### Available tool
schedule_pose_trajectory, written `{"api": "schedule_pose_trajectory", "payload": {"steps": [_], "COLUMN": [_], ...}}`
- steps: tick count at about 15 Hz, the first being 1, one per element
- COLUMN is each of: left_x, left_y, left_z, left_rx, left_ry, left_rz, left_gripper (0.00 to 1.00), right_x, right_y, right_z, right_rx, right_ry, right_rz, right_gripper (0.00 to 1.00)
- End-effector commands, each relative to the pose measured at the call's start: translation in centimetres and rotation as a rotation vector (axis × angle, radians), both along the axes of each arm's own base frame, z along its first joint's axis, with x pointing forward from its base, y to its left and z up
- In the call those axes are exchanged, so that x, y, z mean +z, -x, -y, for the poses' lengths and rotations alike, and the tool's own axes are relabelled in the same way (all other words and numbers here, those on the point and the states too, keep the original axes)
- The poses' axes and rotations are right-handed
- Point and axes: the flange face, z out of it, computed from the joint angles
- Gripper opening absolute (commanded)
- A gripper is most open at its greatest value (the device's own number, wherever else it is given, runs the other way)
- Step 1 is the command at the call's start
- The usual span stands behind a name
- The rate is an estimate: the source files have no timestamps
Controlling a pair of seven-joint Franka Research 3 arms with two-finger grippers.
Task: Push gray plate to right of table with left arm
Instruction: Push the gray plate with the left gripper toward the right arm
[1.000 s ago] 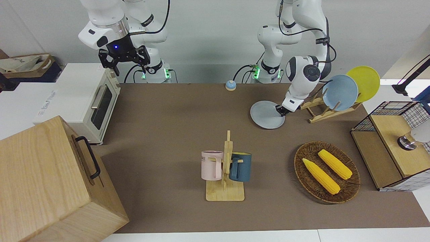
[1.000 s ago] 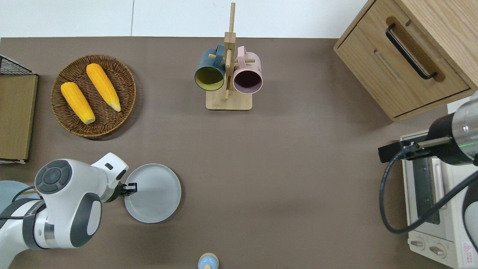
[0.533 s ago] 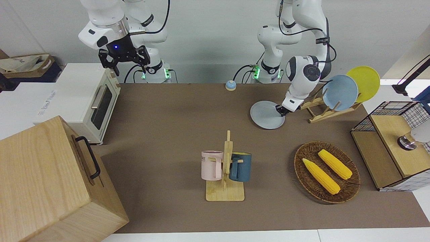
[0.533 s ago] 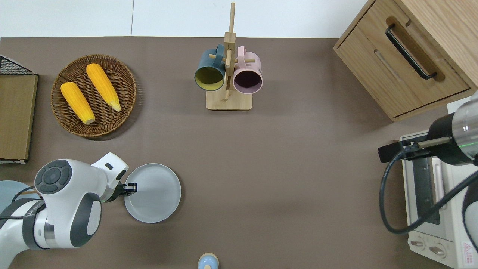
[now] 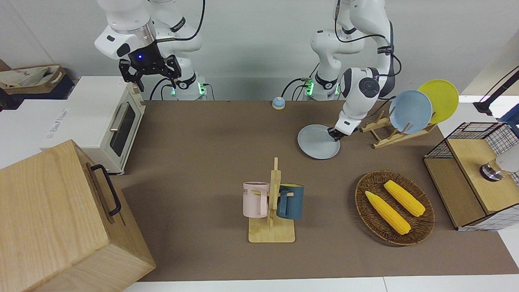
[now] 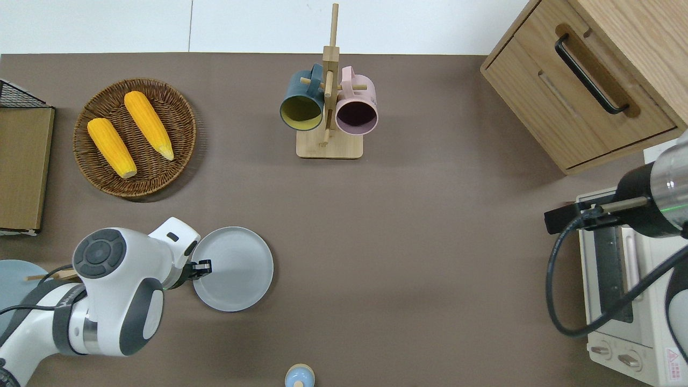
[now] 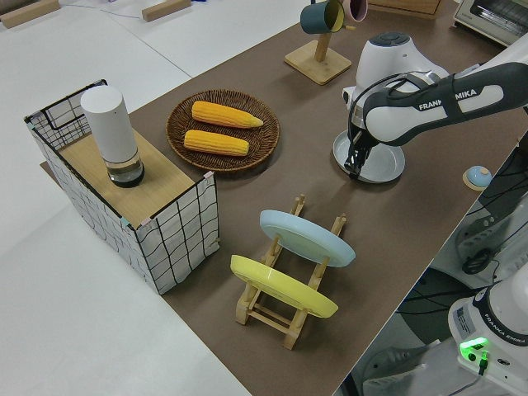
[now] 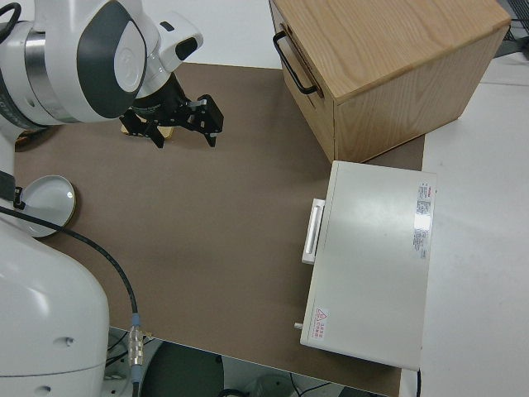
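The left arm's black two-finger gripper (image 6: pixel 204 265), its jaws clenched, presses the rim of the round pale gray plate (image 6: pixel 236 271) on the brown table (image 6: pixel 408 258), toward the left arm's end, near the robots' edge. The right arm is parked, its jaws released.

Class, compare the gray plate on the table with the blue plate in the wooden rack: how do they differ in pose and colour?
The gray plate lies flat on the table; the blue plate stands tilted on edge in the rack. The gray plate is paler, the blue plate bluer. Both are round and shallow.

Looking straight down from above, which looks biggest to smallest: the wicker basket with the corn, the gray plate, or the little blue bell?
1. wicker basket, clearly the widest
2. gray plate, noticeably narrower
3. blue bell, far smaller, and partly cut off by the picture's edge
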Motion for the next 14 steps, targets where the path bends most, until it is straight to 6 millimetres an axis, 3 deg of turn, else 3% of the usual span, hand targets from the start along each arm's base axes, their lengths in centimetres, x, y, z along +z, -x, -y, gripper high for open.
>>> {"api": "schedule_pose_trajectory", "payload": {"steps": [1,3,9,14], "left_x": [-1.1,-1.2,-1.3,-1.6], "left_y": [-0.8,-1.0,-0.6,1.2], "left_z": [5.7,8.1,18.7,25.7], "left_rx": [0.068,0.1,0.207,0.279], "left_ry": [-0.015,-0.024,-0.033,-0.02], "left_rz": [0.006,0.009,0.019,0.008], "left_gripper": [0.0,0.0,0.0,0.0], "right_x": [0.4,0.4,0.4,0.4], "right_y": [0.3,0.3,0.3,0.3], "right_z": [0.1,0.2,0.2,0.2], "right_rx": [-0.015,-0.017,-0.017,-0.017], "right_ry": [-0.002,-0.002,-0.004,-0.004], "right_rz": [-0.004,-0.004,-0.005,-0.005], "right_gripper": [0.983,0.983,0.983,0.983]}}
